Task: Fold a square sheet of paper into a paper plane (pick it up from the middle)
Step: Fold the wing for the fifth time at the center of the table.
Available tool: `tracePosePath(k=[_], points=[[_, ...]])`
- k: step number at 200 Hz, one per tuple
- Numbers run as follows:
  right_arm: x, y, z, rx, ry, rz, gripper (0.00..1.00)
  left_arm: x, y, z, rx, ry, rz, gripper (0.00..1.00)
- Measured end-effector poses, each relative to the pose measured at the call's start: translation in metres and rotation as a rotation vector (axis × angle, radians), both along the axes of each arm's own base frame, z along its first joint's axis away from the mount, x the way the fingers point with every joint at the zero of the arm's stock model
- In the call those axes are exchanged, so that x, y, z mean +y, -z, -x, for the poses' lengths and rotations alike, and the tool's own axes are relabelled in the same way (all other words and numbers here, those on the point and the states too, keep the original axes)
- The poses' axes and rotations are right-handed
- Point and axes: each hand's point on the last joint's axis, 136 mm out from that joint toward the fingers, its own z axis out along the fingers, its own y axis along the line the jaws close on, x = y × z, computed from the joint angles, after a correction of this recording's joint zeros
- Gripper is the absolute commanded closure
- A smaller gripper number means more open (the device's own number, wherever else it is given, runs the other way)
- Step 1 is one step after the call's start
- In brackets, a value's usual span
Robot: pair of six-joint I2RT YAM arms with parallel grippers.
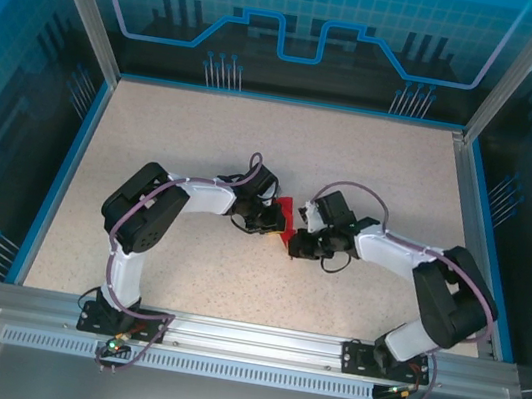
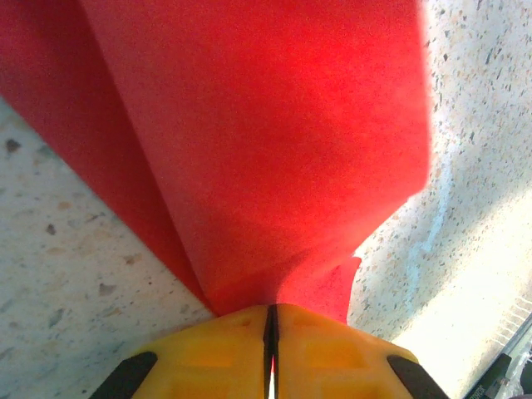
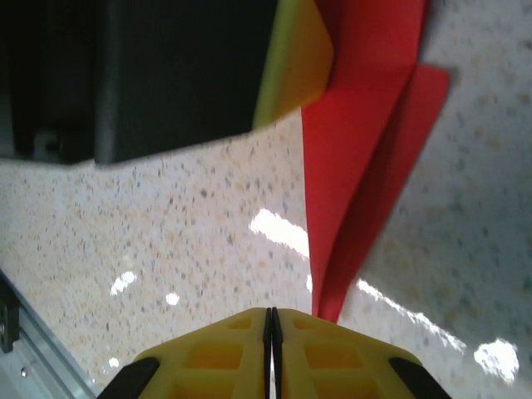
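**Item 1: square sheet of paper** (image 1: 287, 213). Bright red and creased into a narrow, layered shape. It lies at the middle of the top view on the speckled table (image 1: 185, 136), between my two wrists.

**Item 2: left gripper** (image 2: 271, 309). The jaws are closed to a hairline. The paper's layers gather straight into the seam, so I have it pinched there.

**Item 3: right gripper** (image 3: 271, 312). The jaws are likewise closed. The paper's pointed end runs down to the edge of my right-hand finger, just beside the seam. I cannot tell whether it is nipped.

**Handling note (my judgement).** A crease is being set.
- Keep the left pinch firm as the anchor.
- Work the right along the fold line, low to the table and without twist. Paper this thin will skew or tear if pulled off-axis.

**View notes.**
- **Left wrist view:** two flaps fan out toward the upper frame from the pinch.
- **Right wrist view:** the long crease and the point show here, with my left gripper's yellow finger (image 3: 295, 58) on the paper at the top of the frame.
- **Top view:** the two arms meet head-on, but the fold detail is too small to read.
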Motion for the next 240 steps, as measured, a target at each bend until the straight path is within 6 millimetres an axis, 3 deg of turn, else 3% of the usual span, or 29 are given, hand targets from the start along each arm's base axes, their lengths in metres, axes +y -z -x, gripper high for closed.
tracePosePath(k=[38, 76, 169, 194, 215, 240], points=[[0.003, 0.023, -0.005, 0.048, 0.001, 0.03, 0.91, 0.0, 0.0, 0.0, 0.001, 0.0, 0.0, 0.87], [0.002, 0.03, -0.001, 0.04, 0.0, 0.019, 0.92, 0.0, 0.0, 0.0, 0.002, -0.001, -0.003, 0.87], [-0.006, 0.026, 0.015, -0.002, -0.001, -0.027, 0.92, 0.0, 0.0, 0.0, 0.004, -0.003, -0.006, 0.87], [-0.015, 0.029, 0.032, 0.057, -0.007, 0.004, 0.92, 0.0, 0.0, 0.0, 0.005, -0.003, -0.006, 0.87], [-0.019, 0.02, 0.037, 0.057, -0.003, 0.011, 0.9, 0.0, 0.0, 0.0, 0.004, -0.003, -0.006, 0.87], [-0.015, 0.003, 0.023, -0.003, 0.02, -0.008, 0.9, 0.0, 0.0, 0.0, 0.004, -0.002, -0.005, 0.87]])
